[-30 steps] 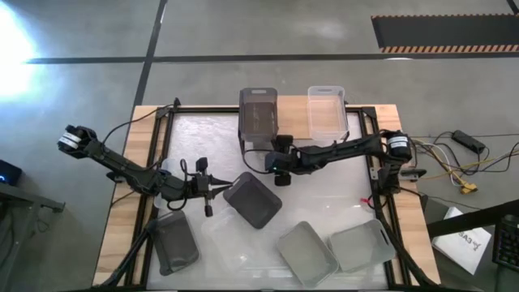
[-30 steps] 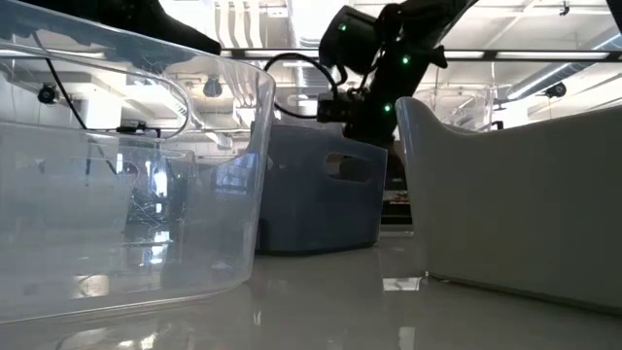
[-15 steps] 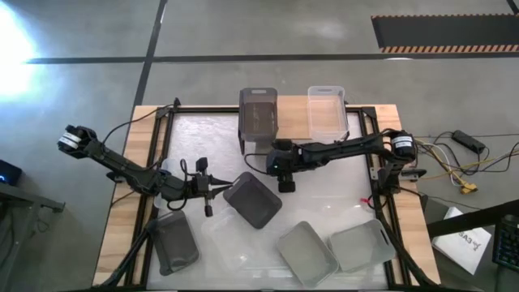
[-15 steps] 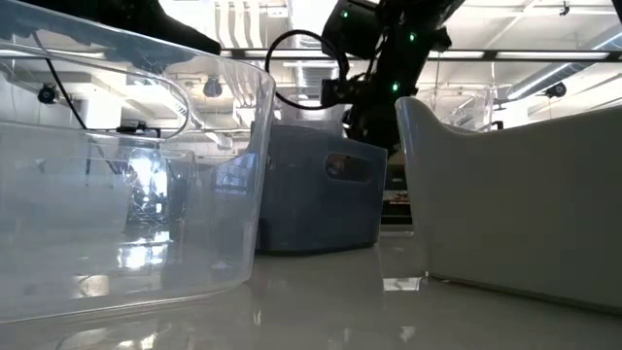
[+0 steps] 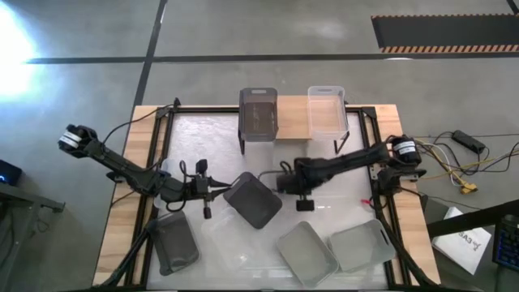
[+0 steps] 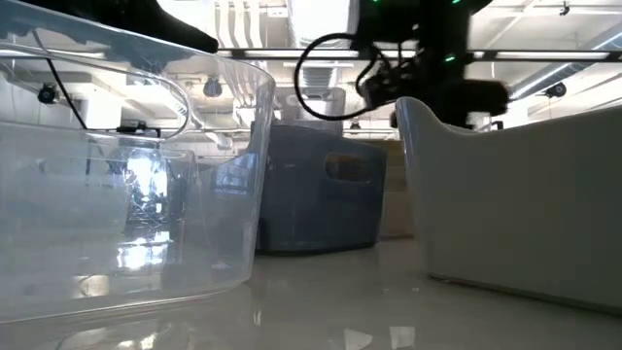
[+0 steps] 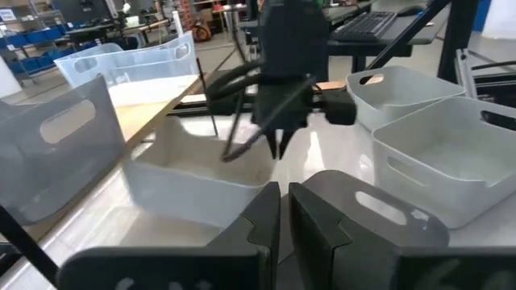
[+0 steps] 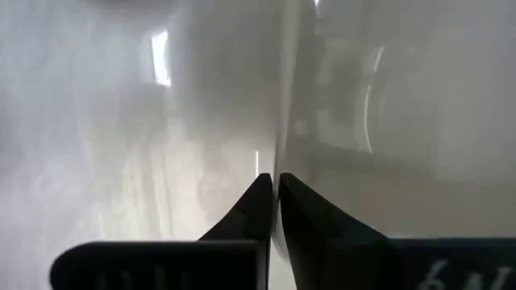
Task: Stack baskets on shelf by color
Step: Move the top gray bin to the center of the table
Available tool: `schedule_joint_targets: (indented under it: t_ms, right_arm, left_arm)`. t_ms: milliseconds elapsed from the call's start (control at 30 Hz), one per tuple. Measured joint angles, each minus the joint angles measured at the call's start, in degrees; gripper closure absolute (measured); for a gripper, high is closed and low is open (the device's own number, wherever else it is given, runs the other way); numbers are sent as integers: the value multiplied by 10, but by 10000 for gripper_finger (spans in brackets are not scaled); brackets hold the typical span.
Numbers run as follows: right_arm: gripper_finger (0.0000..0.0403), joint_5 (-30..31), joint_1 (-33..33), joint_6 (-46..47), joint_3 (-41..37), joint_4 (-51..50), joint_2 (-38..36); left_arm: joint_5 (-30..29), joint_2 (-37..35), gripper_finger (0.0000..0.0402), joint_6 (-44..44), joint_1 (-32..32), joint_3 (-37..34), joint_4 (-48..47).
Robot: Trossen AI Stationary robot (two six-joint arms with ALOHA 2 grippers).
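Observation:
The shelf stands at the table's far side. On it rest a dark grey basket and a clear basket, side by side on their bottoms. In the table's middle sits another dark grey basket, turned askew, with my left gripper shut above its left corner. To the right of that basket my right gripper hangs shut above the tabletop with nothing in it. In the left wrist view it points down, beyond the middle basket. My left gripper hangs above the middle dark grey basket's left corner with nothing between its two fingers. The fingers come about level from the table's left. The basket's bottom rests on the table.
Along the near edge lie a third dark grey basket, a clear basket and two light grey baskets. In the low view the clear basket and a light grey basket fill the foreground.
My right gripper has drawn away from the dark grey basket on the shelf and moved toward the table's near edge and a little right, ending beside the middle dark grey basket. The shelf basket stays where it was.

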Motion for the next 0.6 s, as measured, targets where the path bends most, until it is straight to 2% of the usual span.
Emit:
schedule_joint_targets:
  t_ms: [267,433,600]
  right_arm:
    - [390,-5,95,95,-1,-1,-12]
    - [388,45,129,108,-2,4,-16]
    - [348,65,136,107,9,3,-21]
  left_arm:
    - [0,0,389,-16,-25,0,3]
    - [0,0,389,-16,-40,0,19]
    - [0,0,389,-47,-56,-2,18]
